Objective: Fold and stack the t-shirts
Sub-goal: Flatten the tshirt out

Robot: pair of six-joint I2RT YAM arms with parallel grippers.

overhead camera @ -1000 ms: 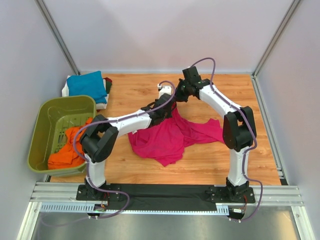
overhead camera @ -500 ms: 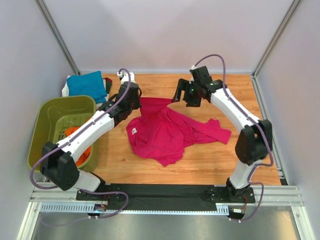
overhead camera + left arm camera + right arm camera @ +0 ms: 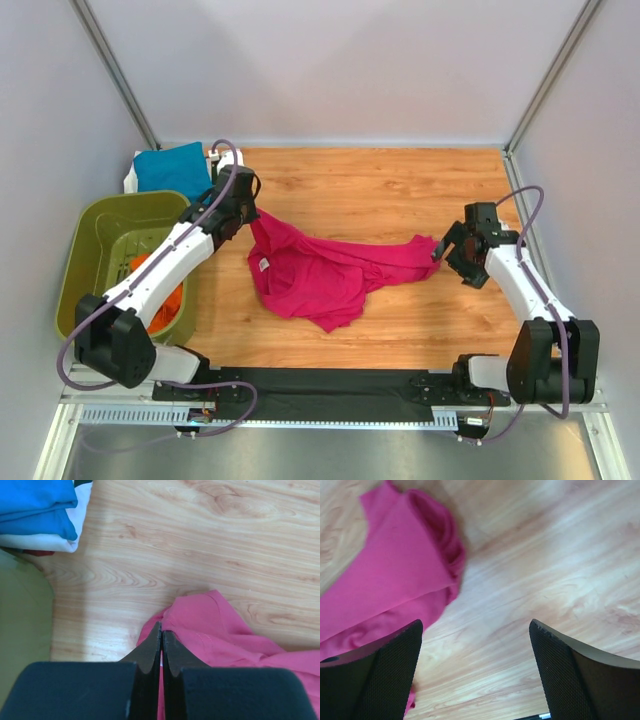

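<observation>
A magenta-pink t-shirt (image 3: pixel 320 275) lies crumpled and stretched across the middle of the wooden table. My left gripper (image 3: pixel 248 212) is shut on its upper left corner, and the left wrist view shows the pink cloth (image 3: pixel 215 630) pinched between the closed fingertips of the left gripper (image 3: pixel 162 627). My right gripper (image 3: pixel 447 250) stands open just past the shirt's right end, holding nothing. In the right wrist view the pink sleeve (image 3: pixel 395 560) lies to the left of the right gripper (image 3: pixel 475 625), over bare wood.
A folded teal-blue shirt (image 3: pixel 172 167) lies on a white one (image 3: pixel 50 541) at the back left corner. The olive-green basket (image 3: pixel 100 240) at the left holds orange shirts (image 3: pixel 150 290). Walls enclose the table on three sides.
My right gripper opened, let go of the pink shirt and swung from the back middle to the right. My left gripper dragged the shirt's corner leftward, stretching the cloth out.
</observation>
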